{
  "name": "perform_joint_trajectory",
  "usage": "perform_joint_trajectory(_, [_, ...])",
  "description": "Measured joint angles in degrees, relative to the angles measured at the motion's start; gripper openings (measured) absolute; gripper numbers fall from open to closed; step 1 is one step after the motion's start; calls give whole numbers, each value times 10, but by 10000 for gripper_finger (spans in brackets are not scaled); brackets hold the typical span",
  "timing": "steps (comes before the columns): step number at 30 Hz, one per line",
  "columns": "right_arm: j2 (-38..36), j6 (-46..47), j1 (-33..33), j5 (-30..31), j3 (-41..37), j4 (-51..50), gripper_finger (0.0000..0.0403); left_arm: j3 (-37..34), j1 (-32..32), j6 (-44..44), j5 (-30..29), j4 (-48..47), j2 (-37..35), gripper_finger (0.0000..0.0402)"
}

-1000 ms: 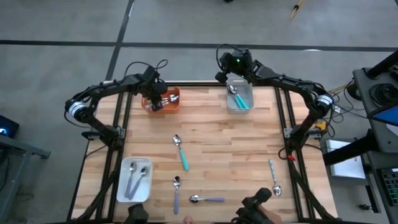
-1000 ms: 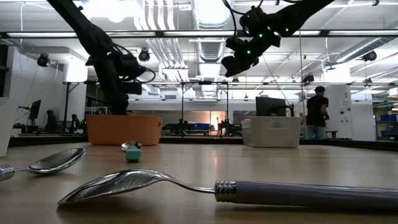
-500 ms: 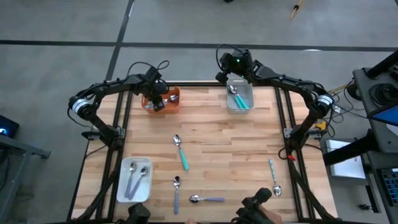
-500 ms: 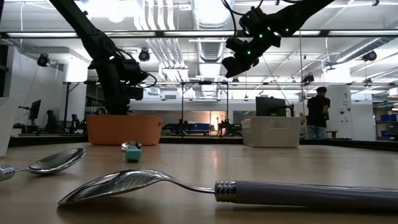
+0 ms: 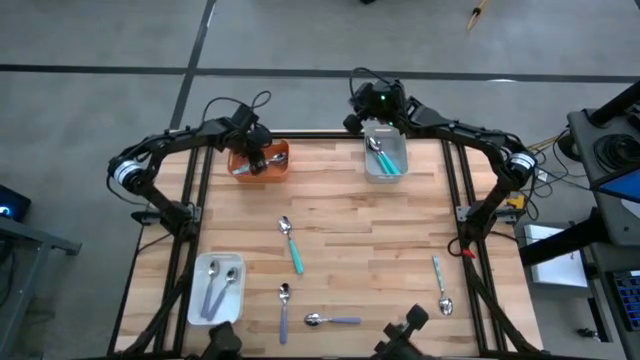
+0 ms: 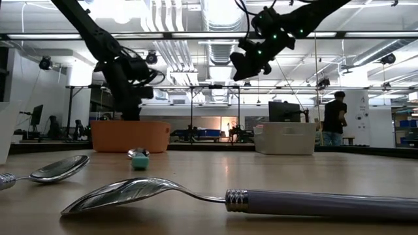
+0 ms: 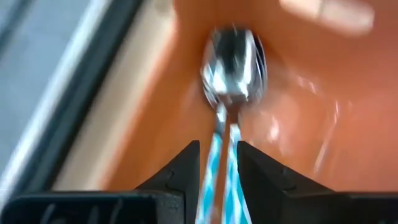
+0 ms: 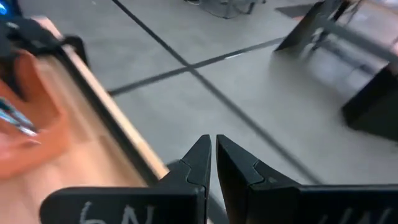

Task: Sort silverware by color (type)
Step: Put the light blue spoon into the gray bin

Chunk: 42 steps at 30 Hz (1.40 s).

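My left gripper point(image 5: 256, 160) point(image 7: 217, 155) hangs open over the orange tray point(image 5: 284, 150) point(image 6: 130, 136) at the table's far left. Its fingers stand on either side of the blue-patterned handles of two spoons point(image 7: 231, 68) lying in that tray. My right gripper point(image 5: 373, 108) point(image 8: 212, 146) is shut and empty, high above the far end of the grey tray point(image 5: 368, 166) point(image 6: 285, 138), which holds teal spoons point(image 5: 384, 158). A teal spoon point(image 5: 291, 244), two lavender spoons point(image 5: 283, 308) point(image 5: 333, 320) and a pale blue spoon point(image 5: 440, 286) lie flat on the table.
A white tray point(image 5: 199, 300) at the near left holds two lavender spoons point(image 5: 220, 286). The arms' frames run along the left and right table edges. Bare wood lies between the trays and the loose spoons. A person point(image 6: 334, 117) stands far off in the room.
My left gripper has opened a little over the orange tray, and the spoons have stayed lying in it.
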Motion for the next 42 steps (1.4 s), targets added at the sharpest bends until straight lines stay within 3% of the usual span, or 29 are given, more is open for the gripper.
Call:
perform_joint_trajectory(6, [0, 127, 28, -23, 0, -41, 18, 0, -3, -32, 21, 74, -40, 89])
perform_joint_trajectory(11, [0, 184, 71, -22, 0, -114, 18, 0, -12, -71, 148, 139, -77, 89])
perform_joint_trajectory(14, [0, 208, 103, -23, 0, -158, 18, 0, -28, -88, 186, 168, -95, 89])
perform_joint_trajectory(21, [0, 269, 171, -34, 0, -281, 17, 0, -96, -95, 190, 181, -123, 89])
perform_joint_trajectory(27, [-1, 347, 202, -157, 0, -428, 18, 0, -147, -102, 190, 186, -133, 89])
perform_joint_trajectory(33, [-1, 416, 249, -212, 0, -564, 18, 0, -182, -127, 190, 193, -136, 89])
perform_joint_trajectory(42, [-1, 485, 337, -228, -11, -644, 17, -10, -231, -162, 189, 242, -136, 89])
